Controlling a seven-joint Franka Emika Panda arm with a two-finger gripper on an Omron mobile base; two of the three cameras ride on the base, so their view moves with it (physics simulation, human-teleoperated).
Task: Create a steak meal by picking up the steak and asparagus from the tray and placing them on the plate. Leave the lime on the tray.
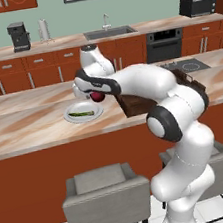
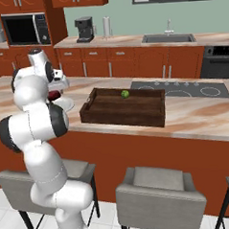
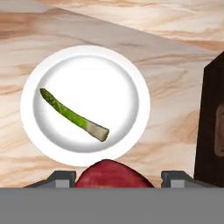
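Directly below and slightly ahead of the claw (image 3: pixel 114 186), whose jaws are closed on the steak (image 3: pixel 114 176), lies the plate (image 3: pixel 85 105), the asparagus (image 3: pixel 74 115) already resting diagonally across its centre.

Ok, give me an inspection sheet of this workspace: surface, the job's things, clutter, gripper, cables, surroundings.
Surface: marbled counter, bearing the plate and the tray.
Plate: left of the tray, on the counter.
Asparagus: lying flat on the plate.
Steak: between the gripper's fingers, in the air at the plate's edge.
Tray: dark wood, holds the lime.
Lime: near the tray's far side.
Clutter: nothing seen.
Gripper: closed on the steak, above the plate's tray side.
Cables: nothing seen.
Surroundings: cooktop beyond the tray; sink, coffee machine and microwave on the back counter; grey stools in front.
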